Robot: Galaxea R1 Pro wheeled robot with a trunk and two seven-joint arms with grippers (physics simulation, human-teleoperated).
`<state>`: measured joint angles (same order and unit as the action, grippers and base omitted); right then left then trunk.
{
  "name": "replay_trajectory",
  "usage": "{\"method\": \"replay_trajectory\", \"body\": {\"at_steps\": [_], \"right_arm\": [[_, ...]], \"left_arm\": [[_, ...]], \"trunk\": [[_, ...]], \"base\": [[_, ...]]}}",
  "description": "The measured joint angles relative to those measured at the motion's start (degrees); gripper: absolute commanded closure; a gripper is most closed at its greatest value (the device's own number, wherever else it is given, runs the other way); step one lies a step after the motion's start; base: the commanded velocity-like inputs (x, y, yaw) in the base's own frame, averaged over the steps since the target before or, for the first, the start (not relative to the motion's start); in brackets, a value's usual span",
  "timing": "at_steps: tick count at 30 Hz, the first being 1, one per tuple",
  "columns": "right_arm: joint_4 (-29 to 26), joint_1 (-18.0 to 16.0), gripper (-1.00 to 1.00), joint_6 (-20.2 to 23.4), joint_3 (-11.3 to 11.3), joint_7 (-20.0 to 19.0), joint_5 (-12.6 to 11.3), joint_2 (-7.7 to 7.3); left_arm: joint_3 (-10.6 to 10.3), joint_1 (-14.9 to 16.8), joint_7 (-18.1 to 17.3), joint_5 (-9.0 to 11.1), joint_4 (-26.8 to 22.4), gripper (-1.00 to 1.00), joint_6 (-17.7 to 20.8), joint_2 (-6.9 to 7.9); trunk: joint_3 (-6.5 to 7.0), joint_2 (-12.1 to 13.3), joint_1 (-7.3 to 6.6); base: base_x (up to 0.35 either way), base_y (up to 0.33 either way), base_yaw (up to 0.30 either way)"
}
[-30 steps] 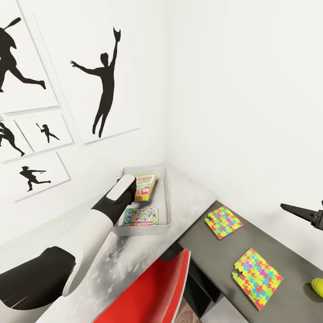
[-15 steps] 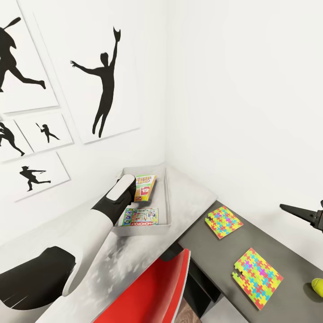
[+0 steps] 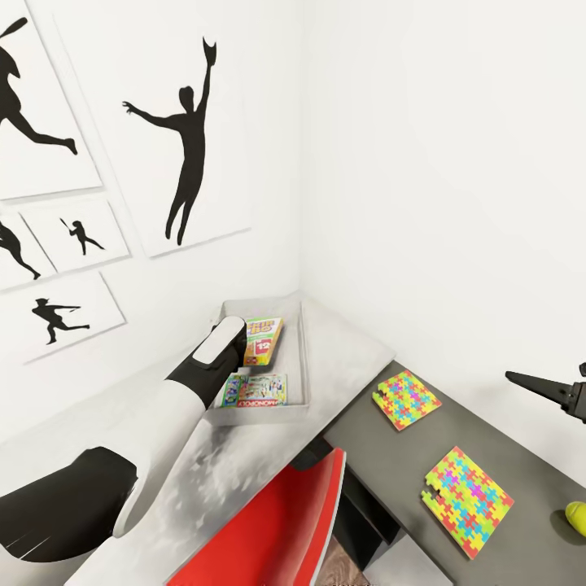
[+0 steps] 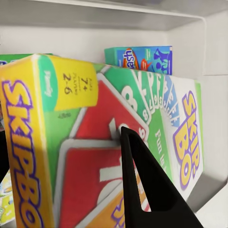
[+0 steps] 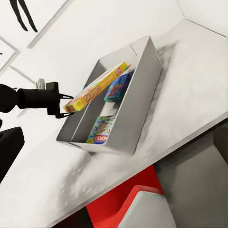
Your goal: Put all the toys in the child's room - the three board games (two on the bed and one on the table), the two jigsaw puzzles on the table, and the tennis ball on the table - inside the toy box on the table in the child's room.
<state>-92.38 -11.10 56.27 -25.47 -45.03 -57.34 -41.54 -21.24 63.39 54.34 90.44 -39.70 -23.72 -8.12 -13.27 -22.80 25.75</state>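
Note:
My left gripper (image 3: 242, 342) is shut on the green-yellow-red SKIP-BO board game (image 3: 265, 338) and holds it tilted over the pale grey toy box (image 3: 303, 358) on the table (image 3: 350, 346). In the right wrist view the SKIP-BO box (image 5: 95, 93) slants above a blue game (image 5: 117, 87), with the Monopoly game (image 5: 100, 129) flat on the bin floor. One black finger (image 4: 142, 185) crosses the SKIP-BO lid. Two jigsaw puzzles (image 3: 405, 399) (image 3: 466, 502) and the tennis ball (image 3: 576, 518) lie on the lower dark grey desk (image 3: 382, 456). My right gripper (image 3: 537, 382) hovers above that desk at the view's right edge.
A red chair (image 3: 277, 521) stands in front of the corner where the two desks meet. White walls close in behind both desks, the left one hung with black baseball-player prints (image 3: 183, 146).
The whole head view has shifted slightly, so the camera moved. The left gripper still holds the SKIP-BO box over the bin, and the right arm has barely moved.

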Motion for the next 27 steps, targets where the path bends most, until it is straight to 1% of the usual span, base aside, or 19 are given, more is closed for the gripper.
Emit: {"method": "replay_trajectory", "body": {"at_steps": [9, 27], "right_arm": [[0.0, 0.02, -1.0, 0.0, 0.09, 0.0, 0.0, 0.05], [0.0, 0.0, -1.0, 0.0, 0.09, -0.02, 0.0, 0.06]], "left_arm": [[0.0, 0.0, 0.01, 0.06, 0.0, 1.0, 0.05, 0.04], [0.0, 0.0, -0.01, 0.37, 0.0, 1.0, 0.1, 0.17]], "trunk": [[-0.28, 0.0, 0.0], [-0.37, 0.0, 0.0]], "base": [[0.0, 0.0, 0.0], [0.0, 0.0, 0.0]]}}
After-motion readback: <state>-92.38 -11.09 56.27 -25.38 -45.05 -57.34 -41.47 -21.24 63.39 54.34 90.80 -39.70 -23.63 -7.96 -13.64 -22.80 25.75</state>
